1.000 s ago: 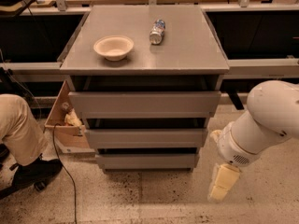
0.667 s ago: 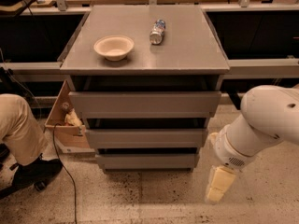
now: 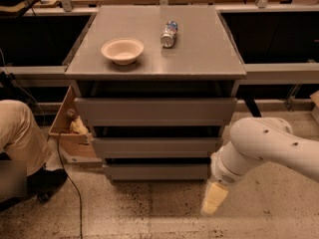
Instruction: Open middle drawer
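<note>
The grey cabinet (image 3: 154, 59) has three drawers stacked in its front. The middle drawer (image 3: 155, 147) is a wide, shallow grey front with no handle, sitting closed between the taller top drawer (image 3: 155, 111) and the narrow bottom drawer (image 3: 156, 172). My gripper (image 3: 214, 199) hangs at the end of the white arm (image 3: 269, 146), to the right of the bottom drawer's right end and well above the floor. It is below and to the right of the middle drawer and touches nothing.
A beige bowl (image 3: 122, 50) and a can lying on its side (image 3: 169, 33) rest on the cabinet top. A person's leg and shoe (image 3: 22, 148) are at the left. An open cardboard box (image 3: 70, 128) and a black cable (image 3: 70, 183) lie left of the cabinet.
The arm and gripper have shifted left, toward the cabinet's lower right corner. The drawers have not moved.
</note>
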